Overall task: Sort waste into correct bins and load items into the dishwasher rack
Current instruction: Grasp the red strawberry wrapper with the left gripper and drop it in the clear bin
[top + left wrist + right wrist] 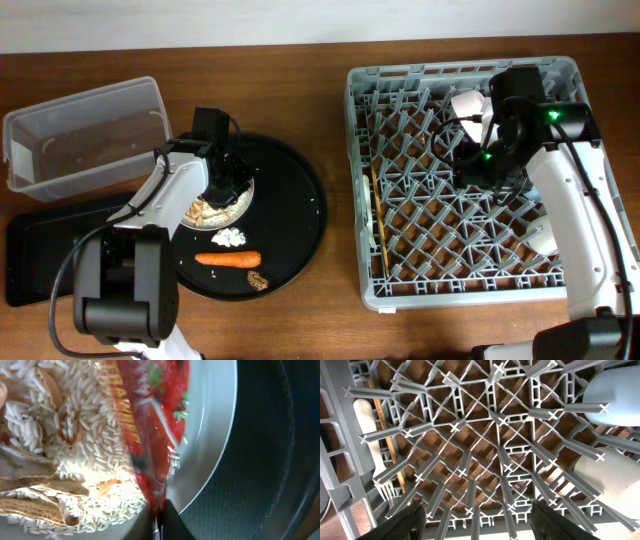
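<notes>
My left gripper (222, 182) is over the white plate (238, 205) on the round black tray. In the left wrist view it (161, 522) is shut on the lower tip of the crumpled red wrapper (150, 420). The wrapper lies across the plate (215, 435) beside beige food scraps (60, 450). The carrot (228, 258), brown lump (256, 281) and tissue wad (230, 238) lie on the round tray. My right gripper (490, 165) (480, 520) is open and empty above the grey rack (400, 285). The rack holds the fork (370, 445), chopsticks (385, 435), light-blue cup (615, 390) and white cup (615, 480).
The clear tub (85, 135) stands at the far left, holding nothing. The flat black tray (50, 250) lies in front of it. The large round black tray (295, 215) sits between the bins and the rack. The chopsticks (377, 225) lie along the rack's left side.
</notes>
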Action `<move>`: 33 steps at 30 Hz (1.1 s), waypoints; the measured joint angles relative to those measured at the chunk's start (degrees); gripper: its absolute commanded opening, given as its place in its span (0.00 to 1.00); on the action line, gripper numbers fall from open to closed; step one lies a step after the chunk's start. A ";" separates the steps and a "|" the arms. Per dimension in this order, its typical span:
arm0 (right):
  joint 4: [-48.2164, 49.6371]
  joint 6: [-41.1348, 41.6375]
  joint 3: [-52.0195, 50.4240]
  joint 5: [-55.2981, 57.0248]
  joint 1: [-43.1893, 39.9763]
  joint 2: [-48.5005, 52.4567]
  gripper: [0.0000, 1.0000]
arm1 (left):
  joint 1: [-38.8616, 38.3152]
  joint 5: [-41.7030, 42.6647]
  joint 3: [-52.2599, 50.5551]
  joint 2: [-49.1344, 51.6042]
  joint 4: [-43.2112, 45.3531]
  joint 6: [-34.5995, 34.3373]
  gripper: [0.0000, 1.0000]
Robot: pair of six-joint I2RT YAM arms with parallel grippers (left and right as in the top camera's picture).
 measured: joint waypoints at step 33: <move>-0.15 -0.11 0.00 0.00 0.00 0.00 0.70 | 22.64 -10.75 5.66 -13.18 9.38 18.43 0.05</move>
